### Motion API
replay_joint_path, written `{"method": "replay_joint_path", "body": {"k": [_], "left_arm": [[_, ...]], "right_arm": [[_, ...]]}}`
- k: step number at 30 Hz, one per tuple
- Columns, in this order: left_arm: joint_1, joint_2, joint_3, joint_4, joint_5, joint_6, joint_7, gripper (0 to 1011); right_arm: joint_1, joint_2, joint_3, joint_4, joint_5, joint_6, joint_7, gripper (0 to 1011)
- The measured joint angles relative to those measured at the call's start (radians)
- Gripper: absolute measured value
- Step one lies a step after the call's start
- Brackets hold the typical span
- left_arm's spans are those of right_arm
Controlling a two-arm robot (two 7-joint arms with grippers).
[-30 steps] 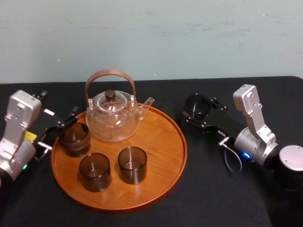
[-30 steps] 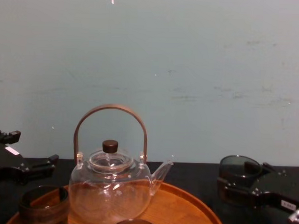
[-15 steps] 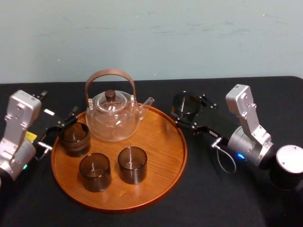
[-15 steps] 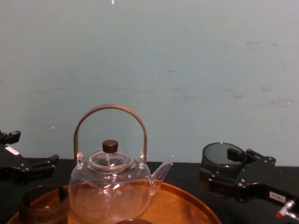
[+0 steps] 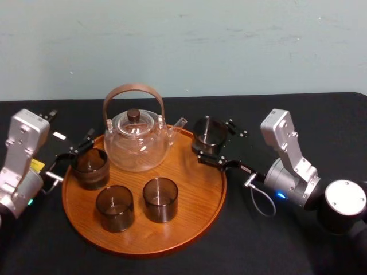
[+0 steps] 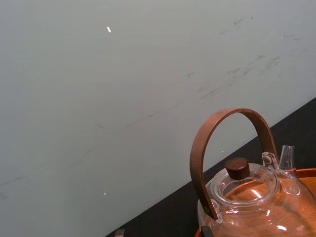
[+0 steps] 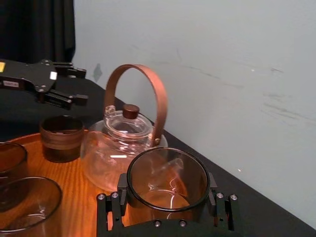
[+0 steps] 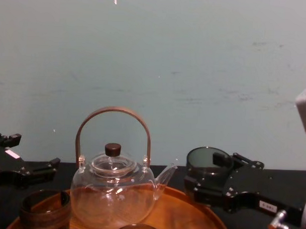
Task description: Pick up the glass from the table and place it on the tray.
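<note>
The glass (image 5: 208, 130) had come in! Held upright and clamped between the jaws of the right gripper (image 5: 214, 138), it hung over the far right rim of the tray (image 5: 221, 189). A second earlier it had been out over the black table (image 5: 298, 246), well to the right of the wood. By my reading the carry was all but done, and only lowering and letting go remained.

Sweeping from the left, the left gripper (image 5: 71, 130) sat parked at the tray's left edge, fingers spread and empty, well apart from the working gripper. Just beside it stood a dark glass (image 5: 90, 168). A second dark glass (image 5: 114, 207) and a third dark glass (image 5: 160, 199) stood nearer the robot, all three on the wood.

Next came the teapot (image 5: 137, 140), with its spout (image 5: 179, 123) pointing at the carried glass. The spout was just to the right gripper's left, close but not touching. That looked like the tight side, since any further drift left risked glass on spout.

The open room lay from the right gripper toward the robot: a bare patch of wood between the spout, the third dark glass and the right rim. That rim ran directly beneath the gripper's nearer finger, so the glass probably needed to travel a little farther inward before going down, or its base could catch the raised edge. To the gripper's right there was only table.
</note>
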Motion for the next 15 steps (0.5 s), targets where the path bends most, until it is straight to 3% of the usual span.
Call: {"method": "replay_joint_path", "body": {"k": [15], "left_arm": [[0.0, 0.0, 0.0, 0.0, 0.0, 0.0, 0.0, 1001]], "right_arm": [[0.004, -0.011, -0.03, 0.018, 0.013, -0.015, 0.014, 911]]}}
